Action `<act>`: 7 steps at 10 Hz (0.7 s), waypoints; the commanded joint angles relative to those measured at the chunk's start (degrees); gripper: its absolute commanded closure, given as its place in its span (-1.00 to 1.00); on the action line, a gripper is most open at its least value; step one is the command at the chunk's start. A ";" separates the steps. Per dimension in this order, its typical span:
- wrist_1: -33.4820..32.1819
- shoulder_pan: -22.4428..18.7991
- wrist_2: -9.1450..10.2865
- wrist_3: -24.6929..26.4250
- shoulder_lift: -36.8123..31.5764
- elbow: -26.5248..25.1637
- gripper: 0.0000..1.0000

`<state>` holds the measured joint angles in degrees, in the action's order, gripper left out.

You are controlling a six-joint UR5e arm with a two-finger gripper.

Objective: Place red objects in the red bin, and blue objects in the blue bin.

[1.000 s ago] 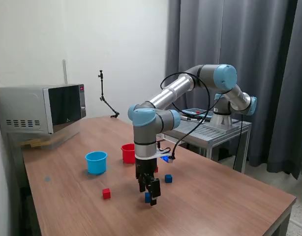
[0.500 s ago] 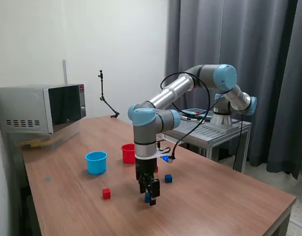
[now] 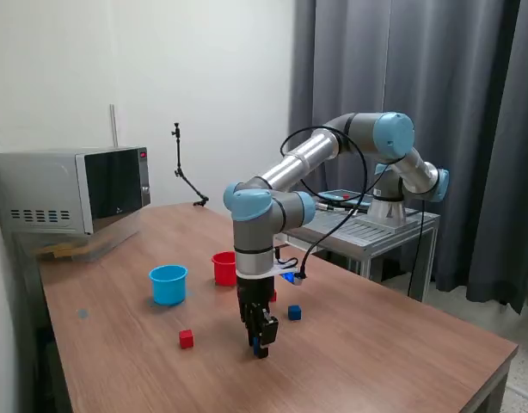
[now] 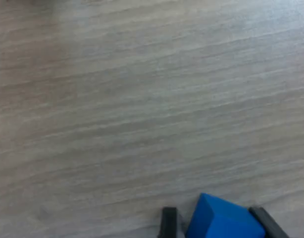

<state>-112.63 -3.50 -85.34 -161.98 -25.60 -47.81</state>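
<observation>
Item one — the gripper, which I see pointed straight down at the wooden table, its fingers narrowed onto a small blue cube at the table surface; in the wrist view that blue cube sits between the two dark fingertips, one on each side, though I cannot tell whether the pads press it firmly. Item two — a second blue cube, lying free on the table just beyond the gripper toward the exterior view's right. Item three: a red cube, alone on the table toward the exterior view's left of the gripper, well apart from both cups. Item four: a small patch of red showing right behind the wrist, mostly hidden by the arm, so I cannot say for certain what it is. Item five: the red cup, upright, standing farther back on the table behind the arm. Item six: the light blue cup, upright, near the red cup on its exterior-view left side, not touching it. I cannot see into either cup from here. Other stock: a microwave at the far left corner of the table, a thin black stand by the wall, and a metal cart beyond the table carrying the arm's base.
</observation>
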 commanded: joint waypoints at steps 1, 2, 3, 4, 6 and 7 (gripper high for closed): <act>0.04 -0.01 -0.01 0.00 0.02 0.09 1.00; 0.04 0.07 -0.01 0.00 0.02 0.26 1.00; 0.04 0.07 -0.27 0.00 -0.33 0.35 1.00; 0.04 0.07 -0.44 -0.09 -0.85 0.27 1.00; 0.04 0.16 -0.53 -0.09 -2.61 0.00 1.00; 0.04 0.16 -0.62 -0.09 -2.96 -0.17 1.00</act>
<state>-112.59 -3.37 -85.85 -162.06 -27.72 -47.80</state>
